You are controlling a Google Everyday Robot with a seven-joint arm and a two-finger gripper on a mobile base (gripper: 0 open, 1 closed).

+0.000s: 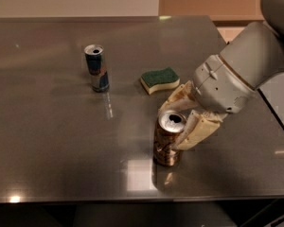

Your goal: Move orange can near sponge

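The orange can [166,143] stands upright near the front of the dark table, orange-brown with a silver top. My gripper [172,126] comes in from the right and is shut on it, one pale finger [176,97] behind the can's top and the other [195,131] against its right side. The can is still on the table. The sponge [160,79], green over pale yellow, lies flat a short way behind the can and just left of my wrist.
A slim blue-and-silver can [97,68] stands upright at the left of the sponge. The table's [47,141] front edge runs just below the orange can, and its right edge lies under my arm.
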